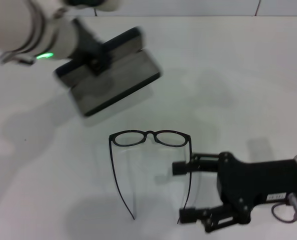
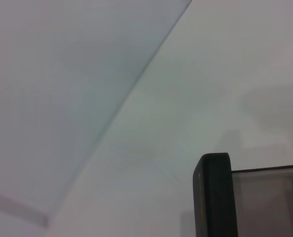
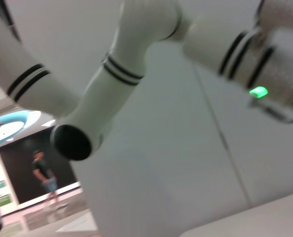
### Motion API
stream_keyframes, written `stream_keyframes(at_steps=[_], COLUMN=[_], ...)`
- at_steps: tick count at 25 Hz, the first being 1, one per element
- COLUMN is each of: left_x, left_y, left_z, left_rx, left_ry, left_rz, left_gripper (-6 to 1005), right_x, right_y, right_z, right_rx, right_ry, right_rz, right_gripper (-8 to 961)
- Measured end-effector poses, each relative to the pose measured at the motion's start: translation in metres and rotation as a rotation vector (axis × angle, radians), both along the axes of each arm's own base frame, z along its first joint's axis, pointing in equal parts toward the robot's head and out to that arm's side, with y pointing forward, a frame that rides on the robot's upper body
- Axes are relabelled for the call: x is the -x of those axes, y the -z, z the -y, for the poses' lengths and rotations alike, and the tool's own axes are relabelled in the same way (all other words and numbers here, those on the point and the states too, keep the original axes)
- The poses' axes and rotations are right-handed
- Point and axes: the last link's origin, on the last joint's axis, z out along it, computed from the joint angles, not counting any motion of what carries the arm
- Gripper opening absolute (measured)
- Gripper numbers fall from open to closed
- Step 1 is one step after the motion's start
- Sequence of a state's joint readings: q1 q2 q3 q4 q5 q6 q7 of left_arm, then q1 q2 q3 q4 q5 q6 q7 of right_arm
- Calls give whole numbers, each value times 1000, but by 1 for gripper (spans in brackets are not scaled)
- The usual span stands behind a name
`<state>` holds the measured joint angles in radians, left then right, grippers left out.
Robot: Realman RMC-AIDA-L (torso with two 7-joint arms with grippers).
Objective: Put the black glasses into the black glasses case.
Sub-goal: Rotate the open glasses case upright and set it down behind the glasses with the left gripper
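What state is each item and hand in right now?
black glasses: unfolded, lying on the table, lenses away from the robot, temples toward it.
black glasses case: open, grey lining showing, tilted, off the table in the left hand's grip.
left hand: shut on the case.
right hand: open, raised above the glasses' right temple, not gripping.

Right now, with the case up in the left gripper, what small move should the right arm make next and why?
Probably lower the right gripper toward the temple arm of the black glasses. Its jaws stand open well above that arm, the glasses lie on the table, and the left gripper holds the black glasses case open.
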<state>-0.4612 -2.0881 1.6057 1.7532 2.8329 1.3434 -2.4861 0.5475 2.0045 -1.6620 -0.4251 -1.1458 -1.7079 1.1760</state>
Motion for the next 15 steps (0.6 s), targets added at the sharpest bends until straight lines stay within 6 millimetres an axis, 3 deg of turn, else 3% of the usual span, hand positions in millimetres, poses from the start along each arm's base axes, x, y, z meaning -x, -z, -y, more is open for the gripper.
stream_keyframes(at_steps=[5,6,8,15], left_x=[-23,-23,-22,-8], left_y=[42,42,68,92], left_z=[-3,-3,-3,-12], left_rx=[85,85,141,191], left_ry=[274,274,416,468], left_rz=[-86,-86,-155,-224], left_gripper=[219,220,222,228], right_x=[-2,-3,-6,-8], right_y=[5,4,4,4], right_z=[7,8,10,11], right_rx=[28,28,24,16], right_ry=[5,13,28,42], right_rz=[5,3,-2,-4], right_gripper=[857,857,857,857])
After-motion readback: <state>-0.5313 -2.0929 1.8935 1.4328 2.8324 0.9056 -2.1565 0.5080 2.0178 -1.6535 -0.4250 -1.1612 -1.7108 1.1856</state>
